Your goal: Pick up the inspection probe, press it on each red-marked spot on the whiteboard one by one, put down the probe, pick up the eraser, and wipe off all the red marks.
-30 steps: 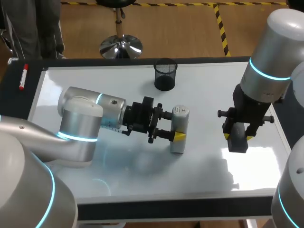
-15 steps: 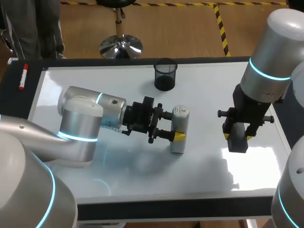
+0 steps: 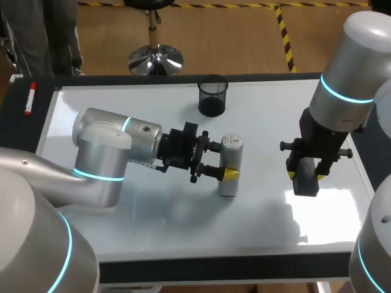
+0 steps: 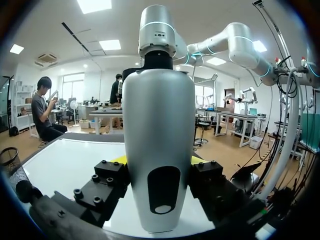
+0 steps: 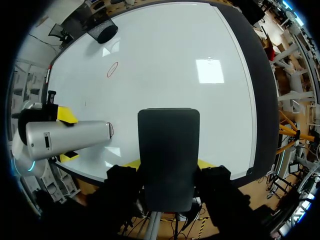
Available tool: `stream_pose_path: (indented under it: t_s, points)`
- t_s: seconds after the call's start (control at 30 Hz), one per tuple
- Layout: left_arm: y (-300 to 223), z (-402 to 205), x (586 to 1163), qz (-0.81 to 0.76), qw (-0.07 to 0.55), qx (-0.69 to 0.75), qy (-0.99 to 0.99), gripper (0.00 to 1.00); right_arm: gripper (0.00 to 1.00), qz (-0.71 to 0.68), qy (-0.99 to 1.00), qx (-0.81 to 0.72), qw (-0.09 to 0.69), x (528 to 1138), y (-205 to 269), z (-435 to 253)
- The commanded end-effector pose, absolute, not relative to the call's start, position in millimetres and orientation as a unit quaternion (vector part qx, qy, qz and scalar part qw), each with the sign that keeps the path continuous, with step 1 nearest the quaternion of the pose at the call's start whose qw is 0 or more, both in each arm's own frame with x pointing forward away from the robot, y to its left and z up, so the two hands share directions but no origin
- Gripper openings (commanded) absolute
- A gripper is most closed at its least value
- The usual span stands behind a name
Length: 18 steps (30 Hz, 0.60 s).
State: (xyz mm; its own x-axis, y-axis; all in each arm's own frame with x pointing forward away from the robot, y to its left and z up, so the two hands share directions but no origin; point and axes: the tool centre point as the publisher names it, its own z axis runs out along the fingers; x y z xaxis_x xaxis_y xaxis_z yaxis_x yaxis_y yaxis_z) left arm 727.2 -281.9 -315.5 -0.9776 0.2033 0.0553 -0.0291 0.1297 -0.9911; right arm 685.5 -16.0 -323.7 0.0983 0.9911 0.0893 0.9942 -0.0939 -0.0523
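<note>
Left hand (image 3: 226,160) gripping probe (image 3: 231,152), right hand (image 5: 166,163) gripping eraser

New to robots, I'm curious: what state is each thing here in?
left gripper: shut on the inspection probe
inspection probe: upright, tip down on the whiteboard
right gripper: shut on the eraser
eraser: held over the whiteboard
red mark: not wiped off
mesh cup: upright
red marker: lying flat beside the whiteboard
</note>
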Motion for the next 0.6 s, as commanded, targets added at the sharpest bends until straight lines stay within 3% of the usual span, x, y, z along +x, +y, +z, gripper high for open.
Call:
stream_pose_path:
  t_s: [0.03,0.6]
  points:
    - [-279.1,-305.4,725.4,0.653,0.085,-0.057,-0.750,0.00,0.00,-0.017,-0.672,-0.739,0.050,685.3,-17.0,-323.5]
    - [-274.8,-268.6,731.7,0.642,0.081,-0.068,-0.759,0.00,0.00,-0.017,-0.672,-0.739,0.050,685.3,-17.0,-323.5]
